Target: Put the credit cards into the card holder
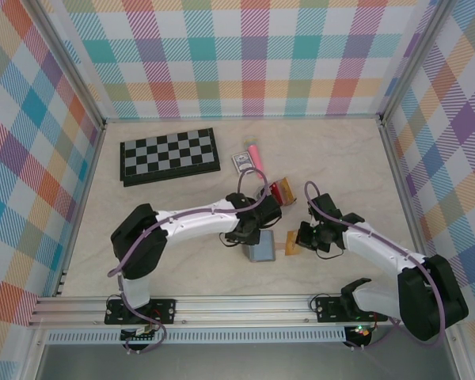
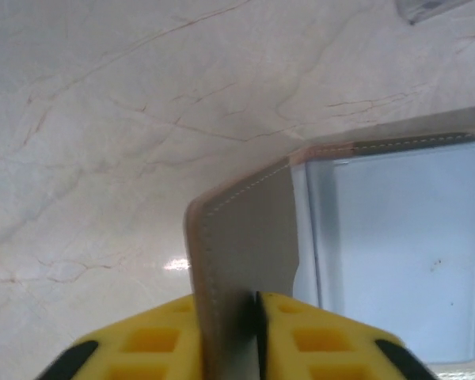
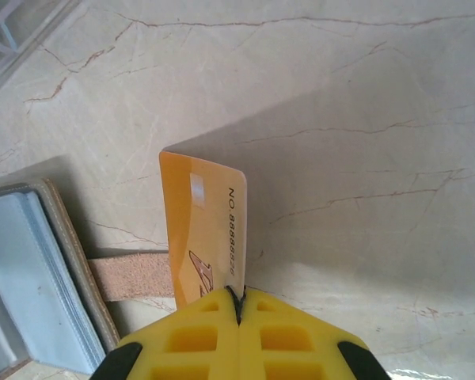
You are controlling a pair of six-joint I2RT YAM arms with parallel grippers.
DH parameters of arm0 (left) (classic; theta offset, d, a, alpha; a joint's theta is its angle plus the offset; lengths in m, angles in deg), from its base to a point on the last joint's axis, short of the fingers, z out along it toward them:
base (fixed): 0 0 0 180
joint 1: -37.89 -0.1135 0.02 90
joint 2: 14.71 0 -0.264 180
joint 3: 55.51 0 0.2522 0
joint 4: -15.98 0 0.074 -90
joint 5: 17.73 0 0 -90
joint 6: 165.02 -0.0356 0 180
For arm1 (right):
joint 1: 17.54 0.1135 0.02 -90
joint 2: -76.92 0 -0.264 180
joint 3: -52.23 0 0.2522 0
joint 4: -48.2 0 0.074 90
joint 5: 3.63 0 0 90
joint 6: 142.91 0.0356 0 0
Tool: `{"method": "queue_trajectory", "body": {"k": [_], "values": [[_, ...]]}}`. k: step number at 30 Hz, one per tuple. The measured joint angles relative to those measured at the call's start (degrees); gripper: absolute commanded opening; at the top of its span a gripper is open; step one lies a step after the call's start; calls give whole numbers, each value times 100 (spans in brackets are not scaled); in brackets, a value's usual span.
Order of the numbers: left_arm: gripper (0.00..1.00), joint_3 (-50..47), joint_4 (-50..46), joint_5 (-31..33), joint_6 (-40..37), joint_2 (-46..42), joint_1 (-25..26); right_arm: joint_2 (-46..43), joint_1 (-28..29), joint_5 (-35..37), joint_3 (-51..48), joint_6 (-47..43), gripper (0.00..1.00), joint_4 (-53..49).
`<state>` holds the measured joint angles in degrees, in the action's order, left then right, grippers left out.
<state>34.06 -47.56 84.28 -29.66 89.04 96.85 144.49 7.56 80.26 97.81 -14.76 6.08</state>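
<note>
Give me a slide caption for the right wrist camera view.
Right gripper pinches an orange credit card above the marbled table, card holder lying beside it.

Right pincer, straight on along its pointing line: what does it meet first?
Probably bare table, touched by the orange card the right pincer grips; the card holder sits off to the side. Depth unclear.

A black-and-grey chessboard (image 1: 169,156) lies flat toward the back left of the pale marbled table (image 1: 340,154). To its right sits a small patterned box (image 1: 241,161), just beside a pink stick-like thing (image 1: 255,154), perhaps a pen. Pastel checked walls (image 1: 245,55) close in three sides.
</note>
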Motion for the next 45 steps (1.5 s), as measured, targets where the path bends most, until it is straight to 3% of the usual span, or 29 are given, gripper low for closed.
{"method": "queue_trajectory", "body": {"k": [2,9,16,27,45], "values": [[0,-264,269,-127,0,-188,-59,0,0,-61,37,0,0,0],[0,-1340,1521,-643,28,-787,-400,-332,0,-264,210,-20,2,0],[0,-1493,2155,-833,92,-807,-492,-601,17,-511,487,-155,2,173],[0,-1493,2345,-944,175,-826,-507,-907,168,-581,496,-376,2,310],[0,-1493,2343,-1043,175,-824,-507,-87,313,-595,245,-870,1,990]]}}
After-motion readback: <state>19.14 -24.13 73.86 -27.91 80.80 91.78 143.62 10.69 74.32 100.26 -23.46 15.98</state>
